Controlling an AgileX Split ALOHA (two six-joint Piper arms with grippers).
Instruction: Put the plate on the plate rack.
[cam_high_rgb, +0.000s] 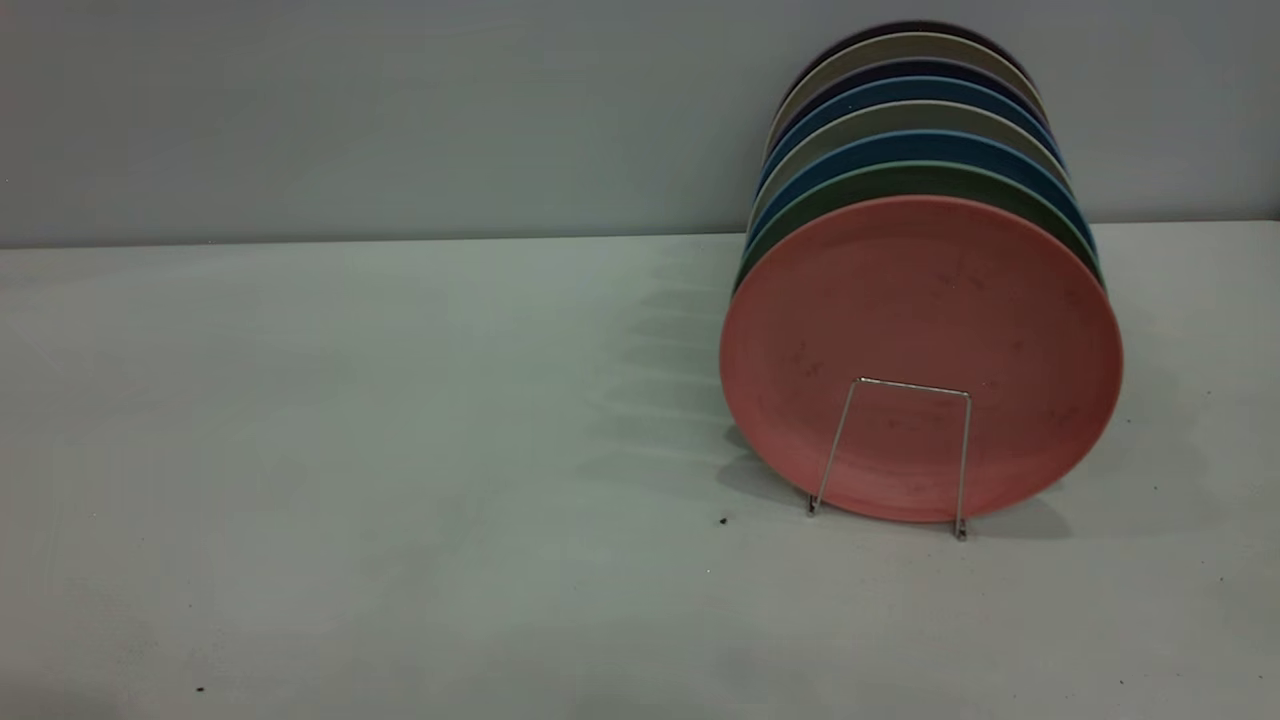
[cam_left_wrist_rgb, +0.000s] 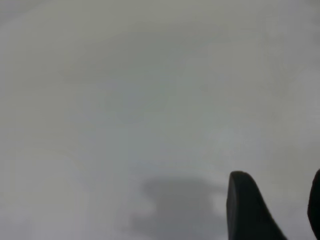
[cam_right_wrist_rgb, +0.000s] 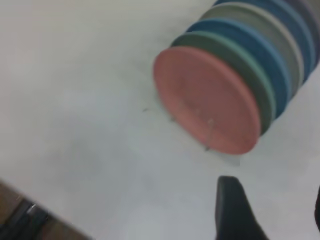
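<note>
**Q:** Fingers first: where are they, and what are they doing?

**A:** Both pairs show only in the wrist views. The left gripper (cam_left_wrist_rgb: 277, 210) hangs over bare pale worktop (cam_left_wrist_rgb: 125, 100), its dark fingers (cam_left_wrist_rgb: 247, 210) spread apart with nothing between them. The right gripper (cam_right_wrist_rgb: 272, 210) also has its fingers (cam_right_wrist_rgb: 232, 210) spread and empty, above the worktop and apart from the row of plates.

**Q:** Where is the plate?

**A:** The plate (cam_high_rgb: 920, 340) stands on edge in the plate rack (cam_high_rgb: 900, 455), at the near end of the row, right of centre in the exterior view. It is round, salmon-pink and matte, with a low raised rim and faint dark specks. One thin silver wire loop of the rack rises in front of its lower half, shorter than the plate.

**Q:** What lies behind it?

**A:** A green plate (cam_high_rgb: 900, 180) comes directly behind, then blue plates (cam_high_rgb: 905, 145) and beige plates (cam_high_rgb: 900, 115) in turn, all upright and close together, reaching back toward the grey wall (cam_high_rgb: 400, 110).
</note>
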